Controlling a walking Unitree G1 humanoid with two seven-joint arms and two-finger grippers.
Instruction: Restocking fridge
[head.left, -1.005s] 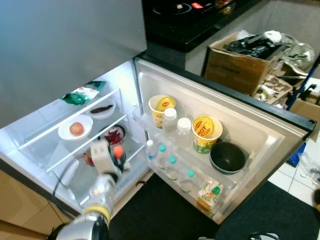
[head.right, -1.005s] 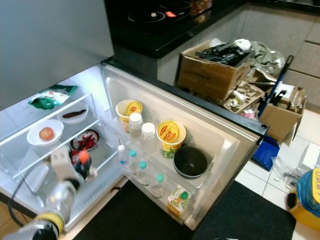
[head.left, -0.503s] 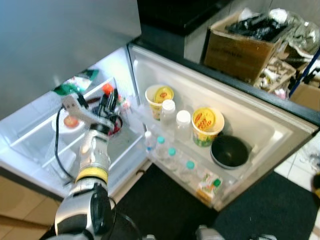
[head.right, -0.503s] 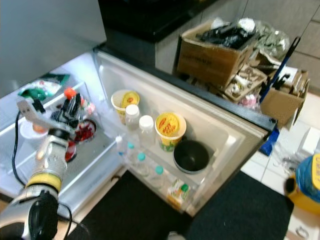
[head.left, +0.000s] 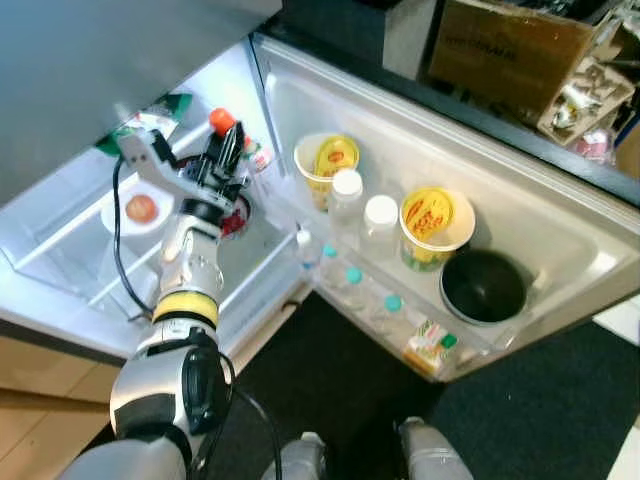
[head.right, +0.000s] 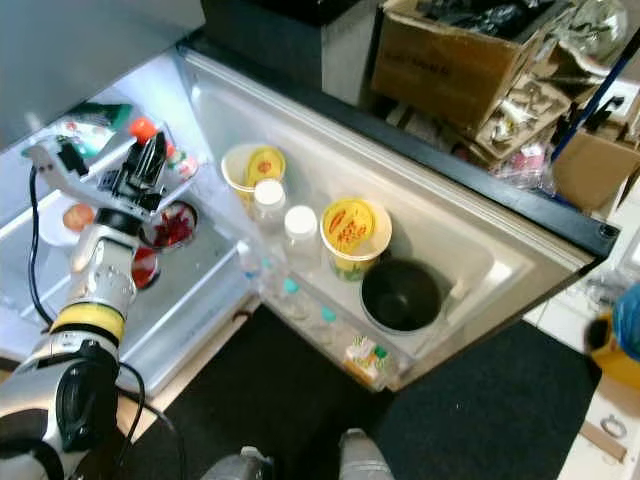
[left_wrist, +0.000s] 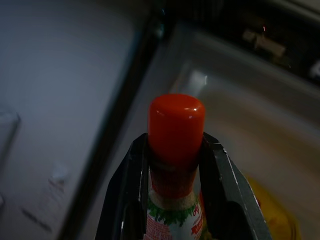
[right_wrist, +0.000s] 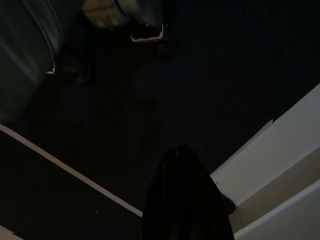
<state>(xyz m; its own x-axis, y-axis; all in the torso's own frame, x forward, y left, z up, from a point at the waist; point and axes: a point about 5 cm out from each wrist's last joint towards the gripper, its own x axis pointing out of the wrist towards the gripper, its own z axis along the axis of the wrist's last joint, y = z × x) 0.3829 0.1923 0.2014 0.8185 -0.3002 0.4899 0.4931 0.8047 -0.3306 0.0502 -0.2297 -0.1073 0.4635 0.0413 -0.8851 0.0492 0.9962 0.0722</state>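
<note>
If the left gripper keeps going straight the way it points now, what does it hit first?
The left gripper is shut on the red-capped sauce bottle and points toward the open fridge door. Straight ahead is probably the door's inner wall above the yellow-lidded cup, though depth is unclear.

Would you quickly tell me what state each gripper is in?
Left gripper: shut on the red-capped sauce bottle.
Right gripper: cannot be told.

Open fridge (head.left: 60, 250) on the left, its door (head.left: 560, 250) swung out to the right.

On the fridge shelves lie a plate (head.left: 120, 215) and a bowl (head.right: 172, 226); in the door rack stand two cups (head.left: 430, 225), jars (head.left: 380, 215), small bottles (head.left: 350, 285) and a pot (head.left: 483, 288). Boxes (head.right: 455, 55) sit behind the door.
</note>
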